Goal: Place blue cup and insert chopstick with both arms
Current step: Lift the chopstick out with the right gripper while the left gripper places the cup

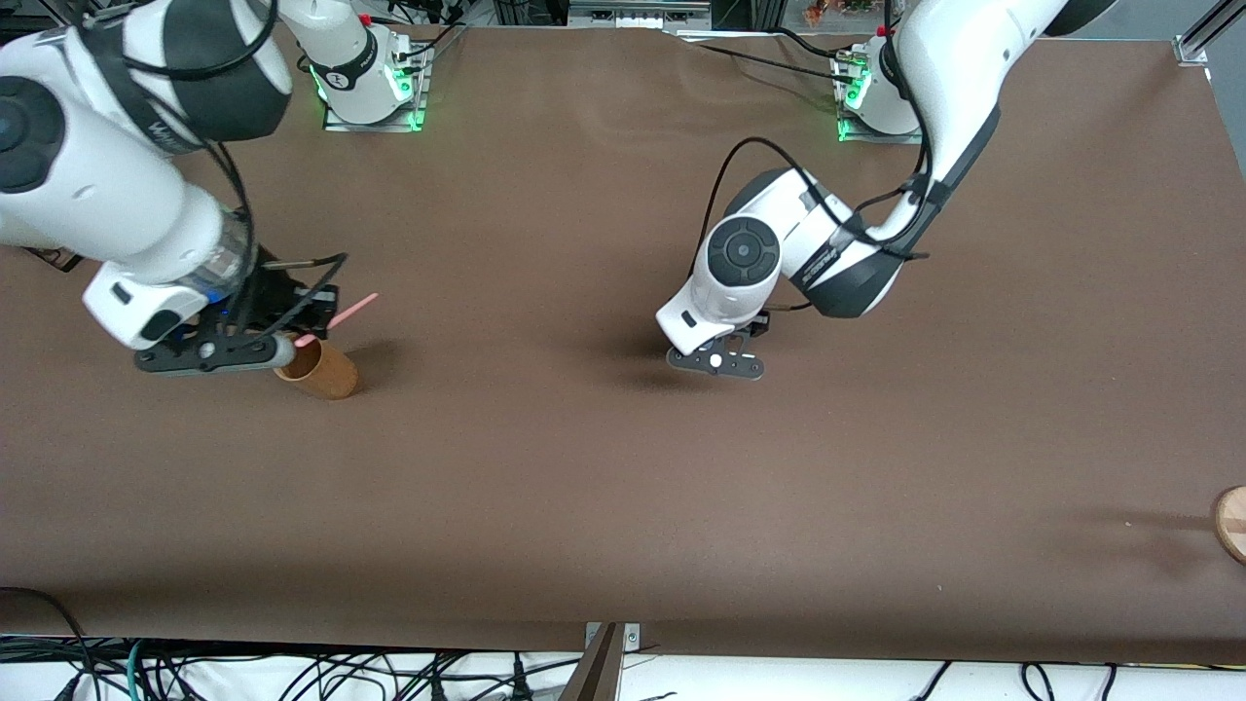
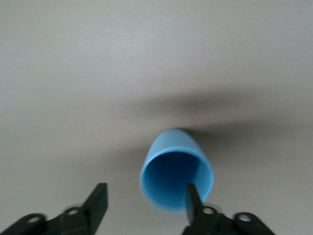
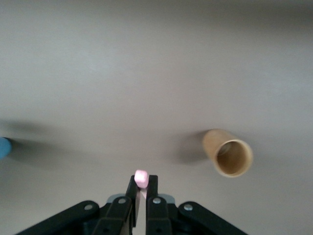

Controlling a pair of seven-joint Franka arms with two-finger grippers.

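Note:
The blue cup (image 2: 177, 169) stands upright on the brown table, seen from above in the left wrist view. My left gripper (image 2: 145, 191) is open right over it, with one fingertip (image 2: 192, 195) over its mouth and the other fingertip off to the side. In the front view my left gripper (image 1: 722, 352) is low over the table's middle and its hand hides the cup. My right gripper (image 3: 142, 188) is shut on the pink chopstick (image 3: 142, 178). It holds the chopstick (image 1: 352, 310) slanted high over the table, off to the side of the tan cup (image 1: 318, 369).
The tan cup (image 3: 228, 152) stands open-mouthed toward the right arm's end of the table. The blue cup's edge (image 3: 4, 147) also shows in the right wrist view. A round wooden object (image 1: 1231, 521) lies at the table's edge at the left arm's end.

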